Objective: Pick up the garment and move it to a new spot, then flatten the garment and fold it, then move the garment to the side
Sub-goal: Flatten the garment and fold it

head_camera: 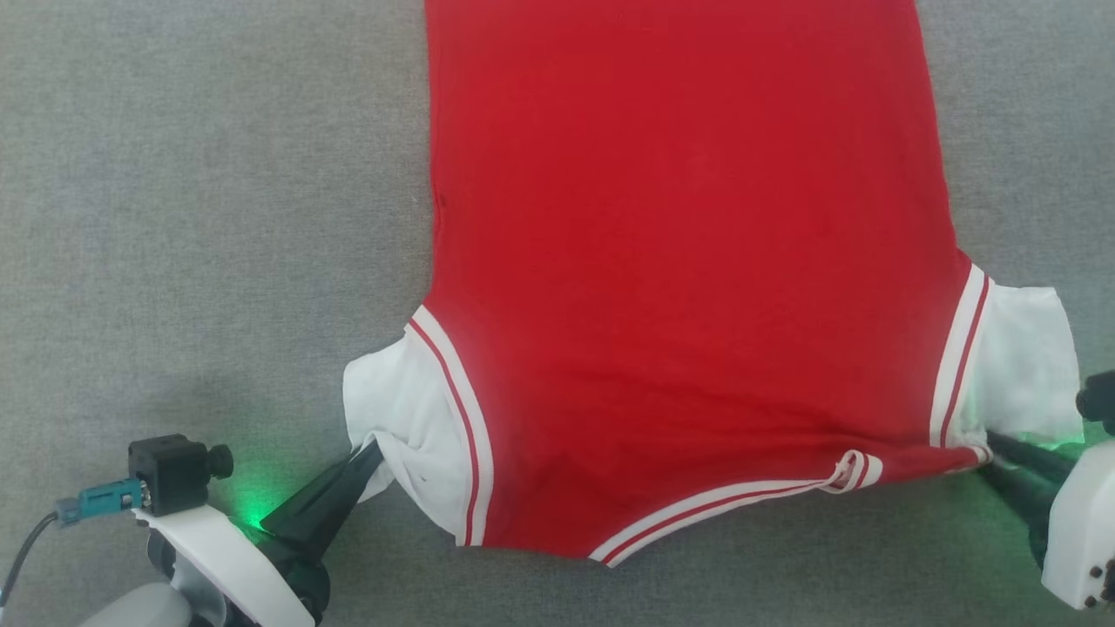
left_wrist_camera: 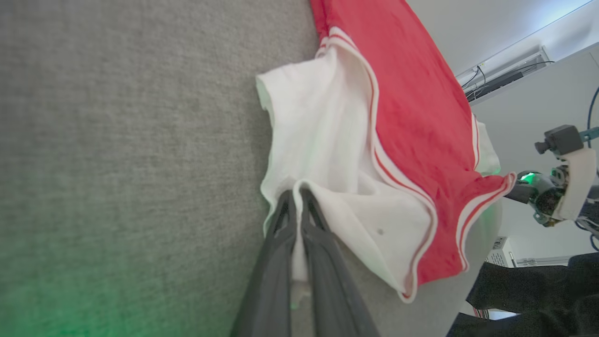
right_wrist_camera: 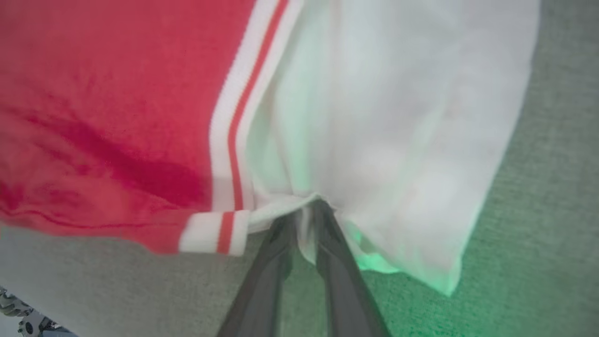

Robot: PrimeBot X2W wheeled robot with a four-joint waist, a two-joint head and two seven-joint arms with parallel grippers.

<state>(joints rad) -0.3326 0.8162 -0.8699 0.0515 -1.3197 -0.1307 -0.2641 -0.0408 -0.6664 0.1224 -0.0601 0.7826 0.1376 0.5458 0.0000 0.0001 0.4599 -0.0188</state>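
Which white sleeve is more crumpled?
The left sleeve, pinched by the left gripper: it is bunched and folded, while the right sleeve lies flatter.

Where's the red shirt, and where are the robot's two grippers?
Shirt [head_camera: 679, 261]: head view, middle of the red body.
Left gripper [left_wrist_camera: 295, 196]: left wrist view, between its pinching fingertips.
Right gripper [right_wrist_camera: 306, 210]: right wrist view, between its pinching fingertips.

You get bright, even light with barely any shadow. A green glow spills onto the grey surface [head_camera: 248, 514] beside the left gripper [head_camera: 368, 455] and tints the sleeve [right_wrist_camera: 398, 131] of the shirt [right_wrist_camera: 107, 93] in the right wrist view, which looks soft and blurred. The left wrist view bends at its edges.
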